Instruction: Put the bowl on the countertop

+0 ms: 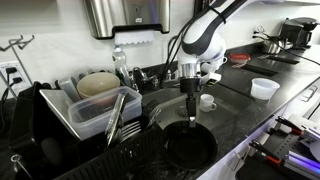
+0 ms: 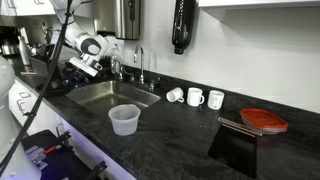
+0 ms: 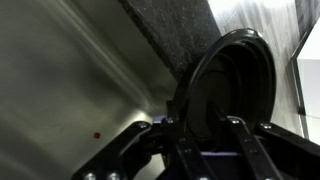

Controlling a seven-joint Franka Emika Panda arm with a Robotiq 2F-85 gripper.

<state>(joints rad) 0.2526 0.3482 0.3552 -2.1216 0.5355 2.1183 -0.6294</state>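
Observation:
The black bowl [image 1: 190,147] rests below my gripper [image 1: 190,108], which is partly open around its rim, on the dark area beside the dish rack. In the wrist view the bowl [image 3: 236,70] fills the right side, with my gripper's fingers [image 3: 205,122] apart around its rim. A strip of the black speckled countertop [image 3: 165,30] runs behind it, and grey steel sink wall [image 3: 60,80] lies to the left. The countertop shows in both exterior views [image 1: 240,110] [image 2: 180,135]. In an exterior view my gripper [image 2: 75,68] is at the sink's left end, where the bowl is hard to make out.
A dish rack [image 1: 95,110] with containers stands close to the bowl. A small white cup [image 1: 207,101] and a white bowl [image 1: 265,88] sit on the counter. The sink [image 2: 110,95], a translucent tub [image 2: 123,119], three mugs [image 2: 196,97] and a red plate [image 2: 265,121] are also there.

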